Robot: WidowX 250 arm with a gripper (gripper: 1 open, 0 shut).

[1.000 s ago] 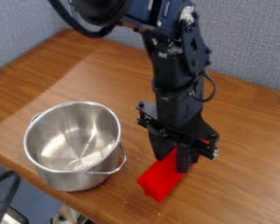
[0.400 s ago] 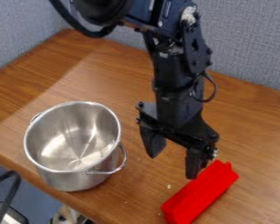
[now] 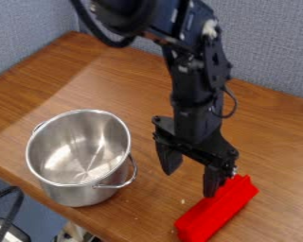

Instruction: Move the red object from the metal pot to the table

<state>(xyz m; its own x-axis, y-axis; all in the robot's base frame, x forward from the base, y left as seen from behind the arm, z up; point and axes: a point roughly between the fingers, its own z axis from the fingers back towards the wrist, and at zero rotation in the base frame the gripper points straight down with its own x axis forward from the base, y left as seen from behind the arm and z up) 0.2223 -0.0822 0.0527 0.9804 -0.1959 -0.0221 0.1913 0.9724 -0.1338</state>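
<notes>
Just beneath our hand (image 3: 192, 178), the red block (image 3: 218, 209) is lying on the bench (image 3: 148, 203), so yeah, it's out of the pot (image 3: 80, 157). We've got the fingers spread wide, not gripping anything.

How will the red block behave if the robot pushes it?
The red block will probably slide rather than roll, since its sides look flat. It seems stiff, its edges being straight. Tipping looks unlikely, because it lies on its long side.

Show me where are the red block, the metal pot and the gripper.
Red block (image 3: 215, 212): camera view, top face.
Metal pot (image 3: 80, 193): camera view, outer wall.
Gripper (image 3: 191, 180): camera view, between fingertips.
</notes>
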